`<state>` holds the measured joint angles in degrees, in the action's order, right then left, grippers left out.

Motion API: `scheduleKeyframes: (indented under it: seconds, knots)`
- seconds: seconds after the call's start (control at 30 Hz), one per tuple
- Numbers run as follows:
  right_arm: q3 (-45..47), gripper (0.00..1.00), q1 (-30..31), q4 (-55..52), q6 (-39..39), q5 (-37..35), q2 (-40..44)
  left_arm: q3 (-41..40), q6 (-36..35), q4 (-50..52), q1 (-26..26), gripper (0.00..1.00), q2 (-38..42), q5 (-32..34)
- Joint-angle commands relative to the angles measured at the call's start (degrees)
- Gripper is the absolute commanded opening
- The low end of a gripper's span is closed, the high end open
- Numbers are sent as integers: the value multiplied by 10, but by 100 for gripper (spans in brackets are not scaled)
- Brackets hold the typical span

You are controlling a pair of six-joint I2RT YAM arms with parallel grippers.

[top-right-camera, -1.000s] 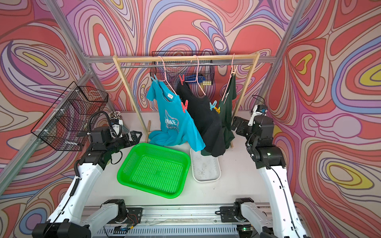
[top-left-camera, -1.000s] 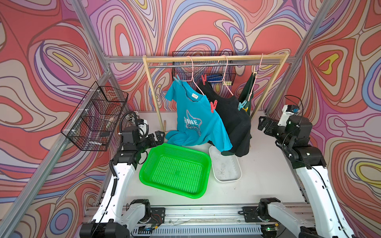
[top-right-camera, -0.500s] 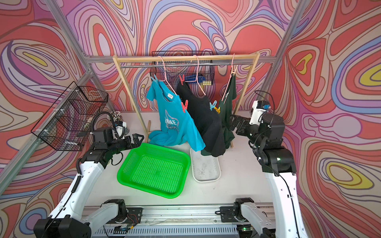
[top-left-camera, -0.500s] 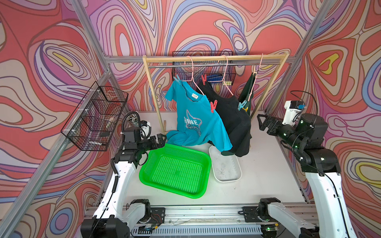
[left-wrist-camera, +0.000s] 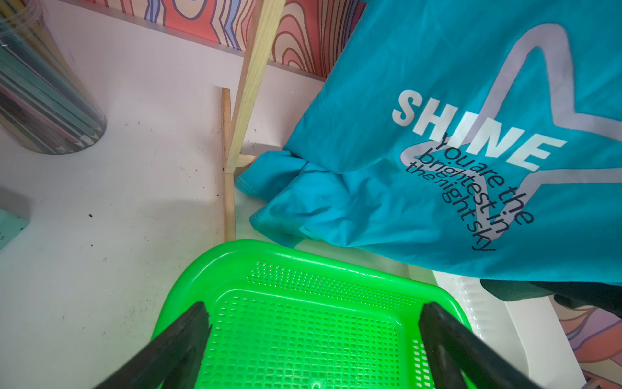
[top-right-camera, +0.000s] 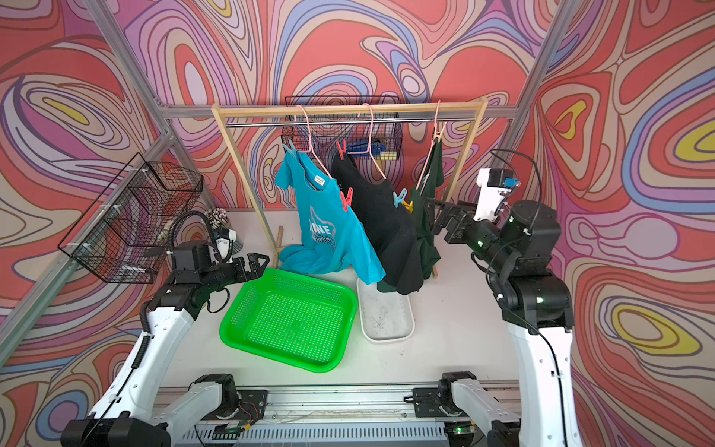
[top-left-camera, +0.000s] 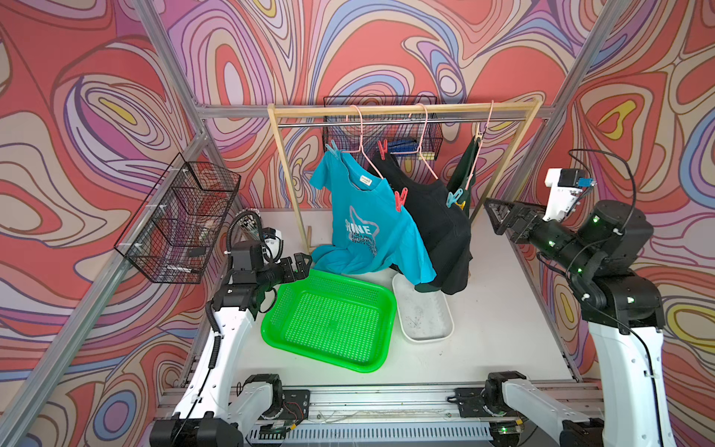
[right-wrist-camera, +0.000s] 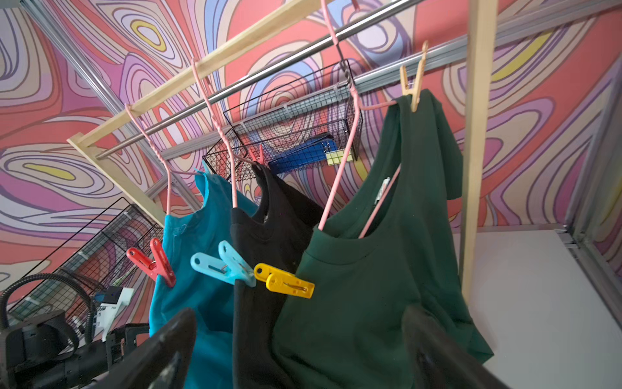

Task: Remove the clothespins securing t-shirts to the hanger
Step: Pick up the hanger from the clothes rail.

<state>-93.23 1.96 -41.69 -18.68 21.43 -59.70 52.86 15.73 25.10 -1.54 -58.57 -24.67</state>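
**On the rack (top-left-camera: 456, 107): pegs (right-wrist-camera: 223, 266) clipped on**

Both top views: shirts (top-left-camera: 371, 232) are hung on the rack, left gripper (top-left-camera: 303, 263) spread by the green basket (top-left-camera: 361, 367), right gripper (top-left-camera: 494, 217) spread near them. Left wrist: basket seen between empty jaws. Right wrist: red peg (right-wrist-camera: 153, 264), blue peg, yellow peg (right-wrist-camera: 286, 281) are clipped to shirt shoulders.

The rack (top-left-camera: 402, 109) stands at the far middle of the table (top-left-camera: 503, 309), the far wire basket (top-left-camera: 433, 135) behind it, the side wire basket (top-left-camera: 178, 224) on the left wall; from its rail hang the printed shirt (top-left-camera: 371, 216) leftmost, the middle shirt (top-left-camera: 437, 216), then the rightmost shirt (top-left-camera: 462, 170), with clothespins (right-wrist-camera: 229, 266) on their shoulders. The perforated basket (top-left-camera: 388, 329) lies nearer than the printed shirt's hem, the tray (top-left-camera: 425, 309) just beside it on the right; the left gripper (top-left-camera: 305, 266) hangs at that basket's far-left corner, the right gripper (top-left-camera: 492, 216) right of the rightmost shirt.
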Motion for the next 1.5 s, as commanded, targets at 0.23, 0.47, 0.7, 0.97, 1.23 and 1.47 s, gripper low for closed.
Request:
scheduleKeyframes:
  seconds: [0.23, 0.47, 0.7, 0.97, 1.23, 1.47]
  knots:
    - [-79, 94, 76, 14, 13, 34, -67, -4, 5, 17, 1, 100, -15, 2]
    - [-168, 92, 184, -11, 45, -16, -136, 0, -3, 30, 1, 100, -21, 19]
    - [-222, 91, 335, -53, 106, -149, -212, 2, -7, 38, 1, 100, -23, 29]
    - [-198, 87, 374, -70, 95, -220, -229, 2, -7, 39, 1, 100, -23, 27]
    - [-143, 83, 374, -64, 63, -232, -207, 4, -5, 42, 1, 100, -23, 22]
    - [-131, 75, 373, -67, 51, -237, -208, 5, -5, 47, 1, 100, -23, 21]
